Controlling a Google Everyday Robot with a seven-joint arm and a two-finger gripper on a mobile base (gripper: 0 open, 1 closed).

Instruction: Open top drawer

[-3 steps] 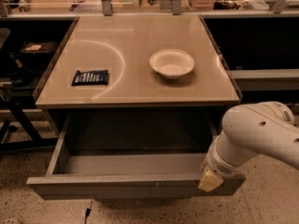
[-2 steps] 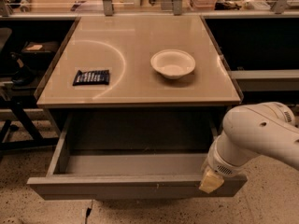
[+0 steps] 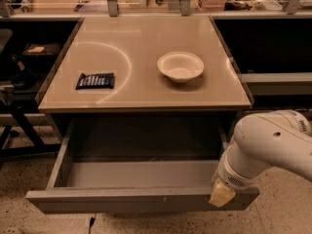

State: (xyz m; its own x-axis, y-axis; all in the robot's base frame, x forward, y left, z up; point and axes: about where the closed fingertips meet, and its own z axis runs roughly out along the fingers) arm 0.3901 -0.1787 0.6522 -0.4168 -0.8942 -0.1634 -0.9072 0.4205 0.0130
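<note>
The top drawer (image 3: 136, 174) is pulled far out from under the beige table top; its plain grey inside shows and holds nothing that I can see. Its flat grey front (image 3: 122, 201) runs along the bottom of the view. My gripper (image 3: 220, 195) sits at the drawer front's right end, at its top edge. Only one yellowish fingertip (image 3: 219, 197) shows below the white arm (image 3: 268, 145), which hides the rest of the gripper.
On the table top (image 3: 146, 38) lie a dark snack packet (image 3: 95, 80) at the left and a white bowl (image 3: 180, 66) right of centre. Dark shelving stands to both sides. Speckled floor (image 3: 19, 150) lies in front.
</note>
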